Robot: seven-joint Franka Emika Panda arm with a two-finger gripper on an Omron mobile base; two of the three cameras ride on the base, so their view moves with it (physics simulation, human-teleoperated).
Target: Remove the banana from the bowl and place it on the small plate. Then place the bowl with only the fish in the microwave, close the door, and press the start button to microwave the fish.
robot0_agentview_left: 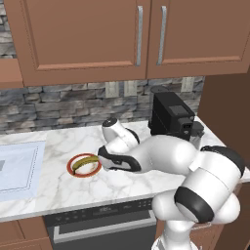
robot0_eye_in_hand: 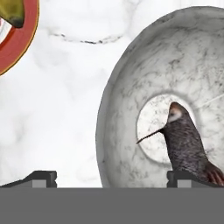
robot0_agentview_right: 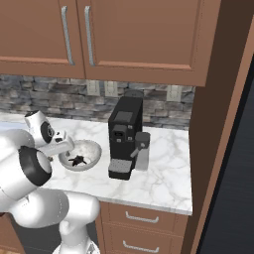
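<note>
With banana (robot0_agentview_left: 84, 161) on small plate (robot0_agentview_left: 71, 170), pincer (robot0_eye_in_hand: 112, 176) fingers apart, straddling bowl (robot0_eye_in_hand: 114, 131) rim: clamp squarely, lift level, keep fish (robot0_eye_in_hand: 186, 143) inside.

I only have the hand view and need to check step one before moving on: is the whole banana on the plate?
Observer: Yes. In the left base view the banana lies wholly within the plate.
Operator: Does anything stand close to the bowl?
Observer: In the right base view a black coffee machine stands just right of the bowl, not touching it.
Operator: Is anything but the fish in it?
Observer: No, just the fish.
</note>
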